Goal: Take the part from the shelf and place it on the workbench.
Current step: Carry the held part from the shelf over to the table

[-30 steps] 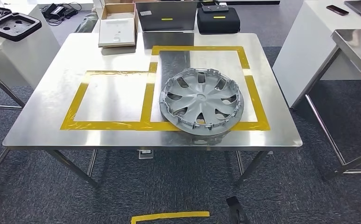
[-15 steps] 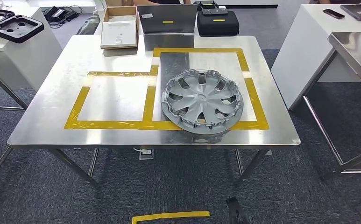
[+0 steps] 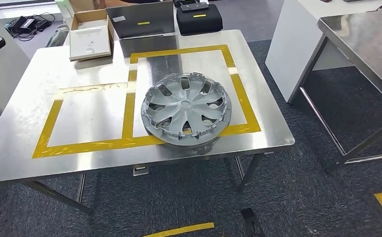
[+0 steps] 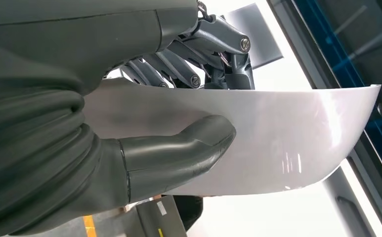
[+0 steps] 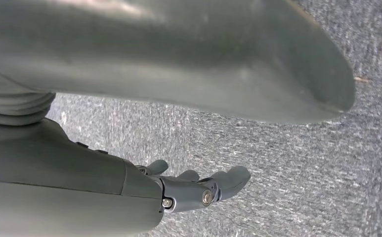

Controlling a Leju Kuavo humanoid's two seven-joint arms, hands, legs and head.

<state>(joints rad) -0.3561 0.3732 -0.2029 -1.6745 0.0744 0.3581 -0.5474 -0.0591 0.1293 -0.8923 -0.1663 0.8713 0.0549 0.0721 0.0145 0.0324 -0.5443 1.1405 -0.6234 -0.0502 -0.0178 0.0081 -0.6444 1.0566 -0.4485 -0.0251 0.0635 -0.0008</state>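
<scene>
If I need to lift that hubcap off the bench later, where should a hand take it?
Probably the hubcap's near rim, approached from the robot's side: it lies flat on the workbench, and that edge crosses the yellow tape toward the front, closest to reach.

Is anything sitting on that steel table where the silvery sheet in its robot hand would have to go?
Partly. A hubcap lies in the right taped square, overlapping its near edge. The left taped square looks bare, so nothing visible blocks that spot. The left robot hand grips the sheet; the way from there to the table can't be judged.
</scene>
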